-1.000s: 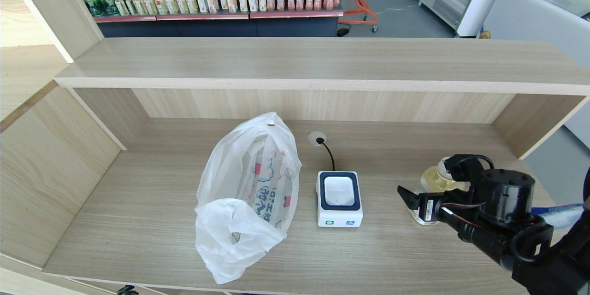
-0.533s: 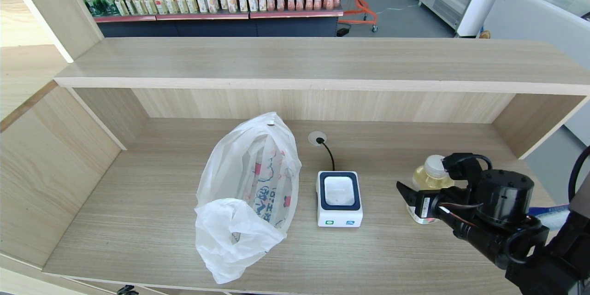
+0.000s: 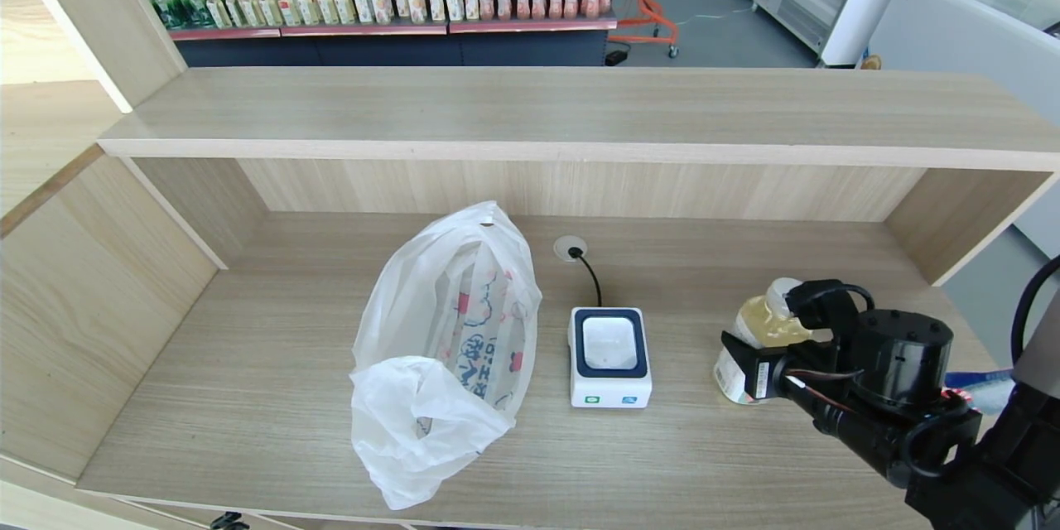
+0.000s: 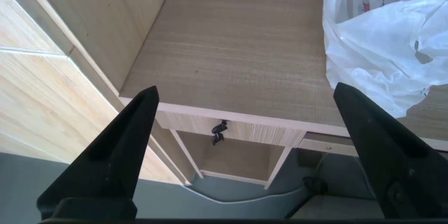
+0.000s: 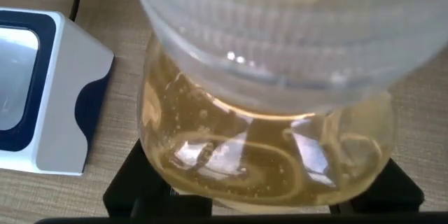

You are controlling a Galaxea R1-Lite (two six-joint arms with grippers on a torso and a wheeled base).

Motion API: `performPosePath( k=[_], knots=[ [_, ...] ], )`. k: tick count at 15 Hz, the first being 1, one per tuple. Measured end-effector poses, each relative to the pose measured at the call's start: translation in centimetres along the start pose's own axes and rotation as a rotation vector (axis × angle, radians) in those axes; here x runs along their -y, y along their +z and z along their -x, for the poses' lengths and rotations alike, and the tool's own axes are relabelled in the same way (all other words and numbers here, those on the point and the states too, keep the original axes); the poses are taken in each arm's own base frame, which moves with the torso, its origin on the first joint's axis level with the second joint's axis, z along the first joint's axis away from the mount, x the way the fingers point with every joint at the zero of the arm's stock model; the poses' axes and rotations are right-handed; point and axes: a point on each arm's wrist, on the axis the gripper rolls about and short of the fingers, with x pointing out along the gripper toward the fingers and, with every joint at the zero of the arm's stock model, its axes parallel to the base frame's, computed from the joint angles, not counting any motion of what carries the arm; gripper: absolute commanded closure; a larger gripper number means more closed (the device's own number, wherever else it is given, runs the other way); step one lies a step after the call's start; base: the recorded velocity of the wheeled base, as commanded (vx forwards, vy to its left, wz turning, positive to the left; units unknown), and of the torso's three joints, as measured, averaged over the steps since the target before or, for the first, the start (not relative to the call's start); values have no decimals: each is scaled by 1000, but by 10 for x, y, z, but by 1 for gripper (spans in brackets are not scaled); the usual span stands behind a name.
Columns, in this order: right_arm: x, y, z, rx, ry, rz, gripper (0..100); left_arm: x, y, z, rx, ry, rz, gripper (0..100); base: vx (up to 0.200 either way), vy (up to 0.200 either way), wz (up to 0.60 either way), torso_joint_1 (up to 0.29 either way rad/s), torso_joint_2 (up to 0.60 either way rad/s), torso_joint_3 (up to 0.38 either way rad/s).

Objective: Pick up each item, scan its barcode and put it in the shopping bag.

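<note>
The right gripper (image 3: pixel 755 364) has its jaws closed on a clear plastic bottle of pale yellow liquid with a white cap (image 3: pixel 766 323). They grip it low on its body, near the label. The bottle leans between them, cap tipped up and away and base pointing towards the scanner. Whether the base touches the light wooden counter (image 3: pixel 248 397) cannot be told.

To the left of these jaws, a short way apart, lies a white box-shaped scanner with a dark blue frame around its glass (image 3: pixel 609 356), its black cable running to a hole in the counter. Farther left of the jaws, just past the scanner, sits a white translucent plastic shopping bag (image 3: pixel 447 348) with red-and-blue print on it.

The left gripper (image 4: pixel 245 94) has its jaws spread wide, holding nothing. The counter's front edge lies beneath them, and the bag lies beyond and to their right.
</note>
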Motion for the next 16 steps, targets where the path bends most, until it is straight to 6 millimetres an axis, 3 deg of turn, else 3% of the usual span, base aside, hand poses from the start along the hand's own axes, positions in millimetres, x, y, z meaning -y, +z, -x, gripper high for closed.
performPosePath(
  k=[4,7,10,12,14,16],
  knots=[
    [2,3,1,4,4,-7,100,0,0,0,0,0,0,0,0,0,0,0,0,0],
    [9,22,13,-22,111,-24,100,0,0,0,0,1,0,0,0,0,0,0,0,0],
    [20,63,53,-93,376,-74,100,0,0,0,0,0,0,0,0,0,0,0,0,0],
    [24,105,91,-60,672,-129,100,0,0,0,0,0,0,0,0,0,0,0,0,0],
    [24,137,119,12,790,-175,100,0,0,0,0,0,0,0,0,0,0,0,0,0],
    [14,155,138,47,893,-223,100,0,0,0,0,1,0,0,0,0,0,0,0,0]
  ],
)
